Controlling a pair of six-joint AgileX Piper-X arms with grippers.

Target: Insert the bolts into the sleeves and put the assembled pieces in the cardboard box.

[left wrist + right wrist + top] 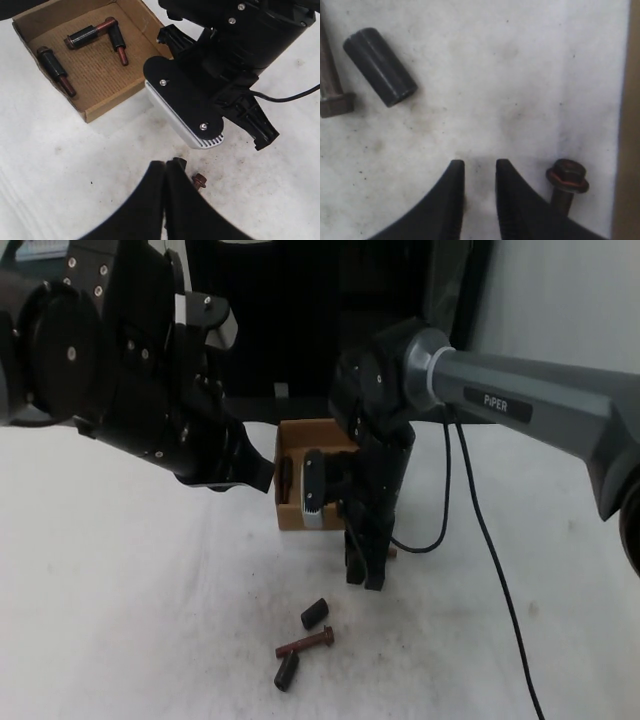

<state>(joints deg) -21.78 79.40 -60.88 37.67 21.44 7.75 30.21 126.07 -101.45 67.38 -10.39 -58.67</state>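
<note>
High view: the left arm [140, 370] is hanging over the far left of the white bench [120, 620]; the right arm [520, 405] is stretching in from the right, its tool [365, 578] pointing down at the bench just in front of the cardboard box [292, 515]. Nearer the camera, the sleeve nearer the box [315, 613] and the sleeve nearer the camera [287, 671] are lying loose, both black; a reddish loose bolt [305, 643] is lying between them, touching or nearly touching the sleeve nearer the camera. A black cable [480, 530] is trailing across the bench on the right.

Left wrist view: the left tool [165, 167] is hovering over bare bench with its fingers pressed together, nothing between them; the same loose bolt [199, 180] is lying just beside its tip. The cardboard box is sitting open farther off; three assembled pieces [82, 36] are lying flat on its floor, two of them touching at one end. The right arm's silver-and-black housing [185, 110] is hanging beside the box.

Right wrist view: the right tool is showing a narrow gap between its fingers [456, 190], gripping nothing; a second bolt is lying head-up in the picture, just beside one finger, between it and the box wall. A black sleeve and the head end of the loose bolt are lying well apart from the tool.
</note>
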